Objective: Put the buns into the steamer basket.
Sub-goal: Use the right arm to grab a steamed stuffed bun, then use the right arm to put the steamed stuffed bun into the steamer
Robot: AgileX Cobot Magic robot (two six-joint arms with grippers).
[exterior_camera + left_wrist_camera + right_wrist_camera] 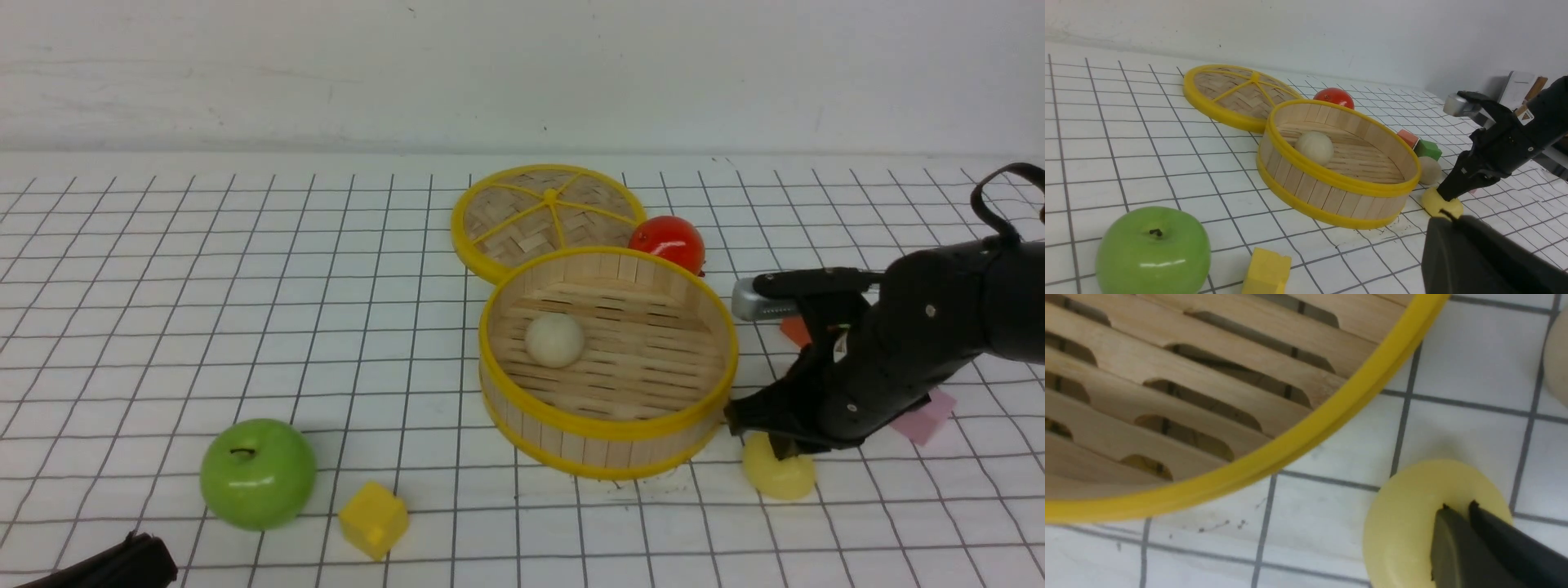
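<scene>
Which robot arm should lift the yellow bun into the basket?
The right arm. The right hand is shut just over the yellow bun, right beside the steamer basket. The left hand sits far off near the green apple, on the basket's other side.

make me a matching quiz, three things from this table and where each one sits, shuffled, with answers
1 pale yellow round bun
2 shiny red ball
3 green apple

A beside the yellow cube
B behind the round bamboo steamer basket, next to the flat woven lid
C on the table, right tool tips just over it

Pairs: 1-C, 2-B, 3-A
</scene>
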